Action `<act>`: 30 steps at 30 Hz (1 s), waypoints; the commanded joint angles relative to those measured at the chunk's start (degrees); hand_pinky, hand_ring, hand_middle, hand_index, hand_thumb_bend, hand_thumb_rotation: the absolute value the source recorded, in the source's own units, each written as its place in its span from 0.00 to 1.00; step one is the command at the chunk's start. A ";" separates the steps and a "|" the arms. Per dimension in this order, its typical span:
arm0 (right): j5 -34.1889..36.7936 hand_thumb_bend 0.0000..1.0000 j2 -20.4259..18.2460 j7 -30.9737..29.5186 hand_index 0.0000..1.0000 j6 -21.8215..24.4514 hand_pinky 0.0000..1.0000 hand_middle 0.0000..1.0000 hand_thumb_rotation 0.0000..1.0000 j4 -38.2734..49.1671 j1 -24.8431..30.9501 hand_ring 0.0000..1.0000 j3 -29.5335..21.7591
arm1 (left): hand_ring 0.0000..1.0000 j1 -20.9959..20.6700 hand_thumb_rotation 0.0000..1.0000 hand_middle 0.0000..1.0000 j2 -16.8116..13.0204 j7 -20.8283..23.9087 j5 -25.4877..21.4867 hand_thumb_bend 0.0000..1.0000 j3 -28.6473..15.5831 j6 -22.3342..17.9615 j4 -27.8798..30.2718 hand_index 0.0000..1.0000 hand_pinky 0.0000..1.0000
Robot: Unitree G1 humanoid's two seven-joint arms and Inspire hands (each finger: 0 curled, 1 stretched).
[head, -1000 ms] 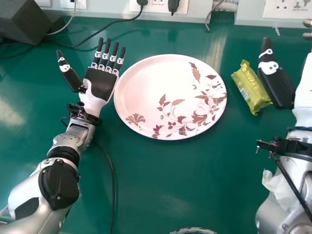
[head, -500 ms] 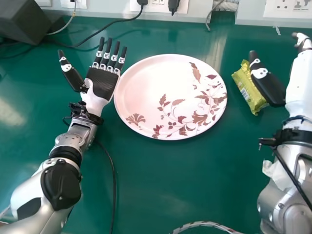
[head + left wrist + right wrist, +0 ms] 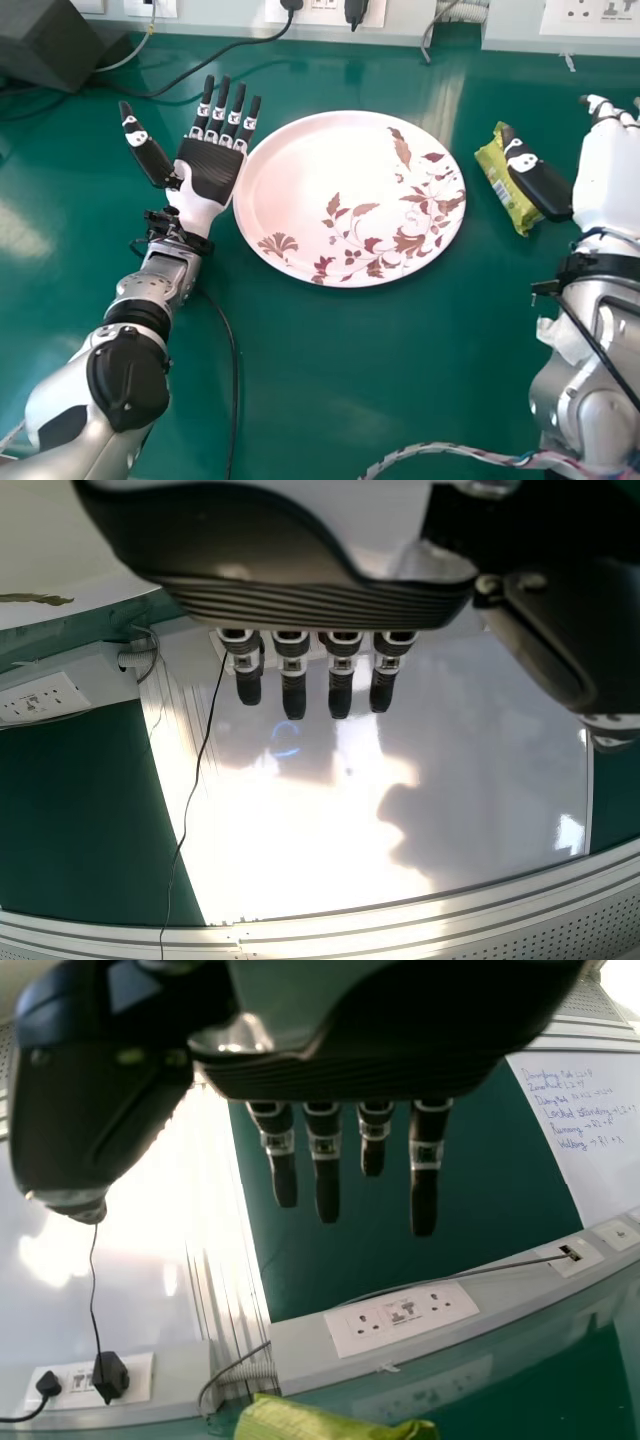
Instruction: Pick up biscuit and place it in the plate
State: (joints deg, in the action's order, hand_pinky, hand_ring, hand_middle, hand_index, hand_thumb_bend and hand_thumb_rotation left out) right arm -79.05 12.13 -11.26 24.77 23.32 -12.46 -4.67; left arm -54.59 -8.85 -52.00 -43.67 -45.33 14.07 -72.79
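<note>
Pink floral plate [image 3: 290, 175], green table [image 3: 350, 350].
I logged the plate as pale pink, patterned with leaves, blooms and thin stems in brown and dark red; biscuit packet [image 3: 506, 190], yellow-green, whitish label patch; left hand [image 3: 210, 172], black and white, fine ribbing on its black palm; right hand [image 3: 540, 186], black and white; box [image 3: 45, 45], dark grey; socket panel [image 3: 590, 18], white; whiteboard [image 3: 570, 1090], white with blue handwriting; looped cable [image 3: 440, 448], pale with red and blue flecks.
</note>
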 commanded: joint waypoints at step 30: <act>6.93 0.87 9.21 0.12 0.91 4.09 0.68 0.86 0.65 -15.35 -7.25 0.78 6.58 | 1.00 1.61 0.67 1.00 1.26 0.11 0.06 1.00 0.19 0.55 -0.96 1.00 1.00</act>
State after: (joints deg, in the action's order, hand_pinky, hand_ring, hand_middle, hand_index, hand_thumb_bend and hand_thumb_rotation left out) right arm -72.74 20.58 -10.67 28.31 8.71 -19.26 1.34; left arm -54.80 -8.68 -52.00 -43.76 -45.34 14.54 -72.79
